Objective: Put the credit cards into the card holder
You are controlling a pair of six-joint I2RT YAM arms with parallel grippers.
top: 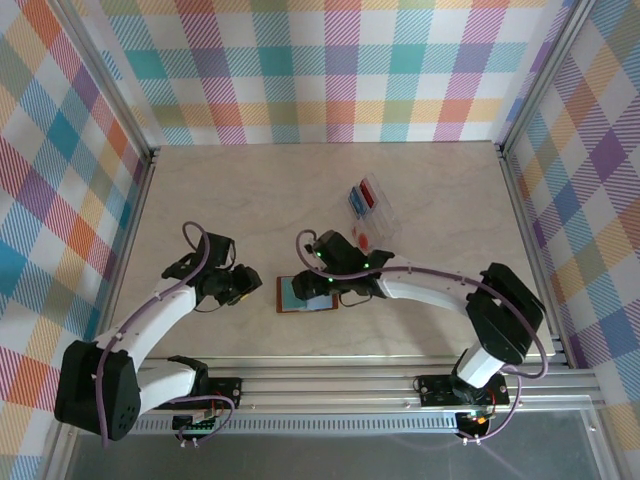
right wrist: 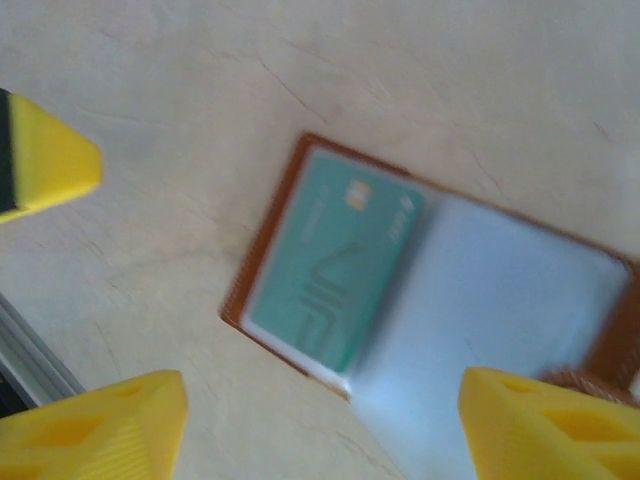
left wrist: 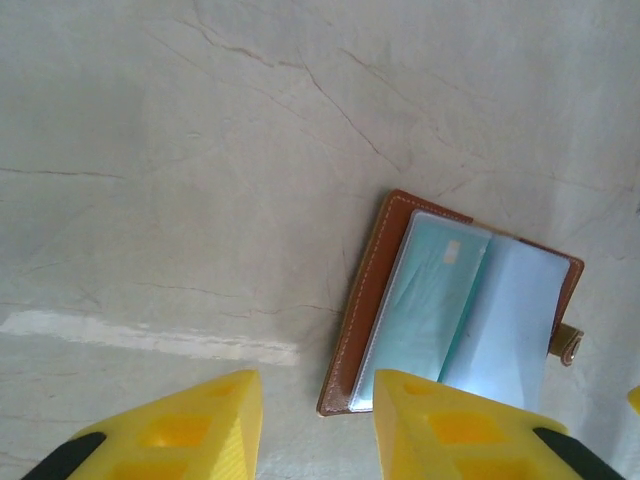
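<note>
While the right jaws stand spread wide, their yellow plastic fingers [right wrist: 95,425] gripping nothing, we look straight down between them at the small brown leather fold-over card holder [right wrist: 500,290]. It lies open and flat on the pale, marble-veined surface [top: 220,200]. These fingers hang clear above the leather. In the overhead view the right arm [top: 430,285] reaches in from the holder's right, with its wrist over the holder's right end.

Our left jaws are parted by a narrower gap, and bare surface and a corner of the holder show between their yellow fingers [left wrist: 180,435]. They sit just beside the holder's left edge, apart from it, on the left arm [top: 150,320].

One teal-green plastic credit card [right wrist: 335,265] lies inside the holder's left half under a clear pocket, its chip towards the edge farther from the arm bases. The clear pocket over the right half is glare-white, so we cannot make out whether it has anything in it. A brown snap tab [left wrist: 568,343] sticks out from the holder's right edge.

Beyond the holder and slightly to its right sits a clear plastic tray [top: 392,215], near the holder but not touching it. It holds a blue card [top: 354,205] and a red card [top: 370,196].
</note>
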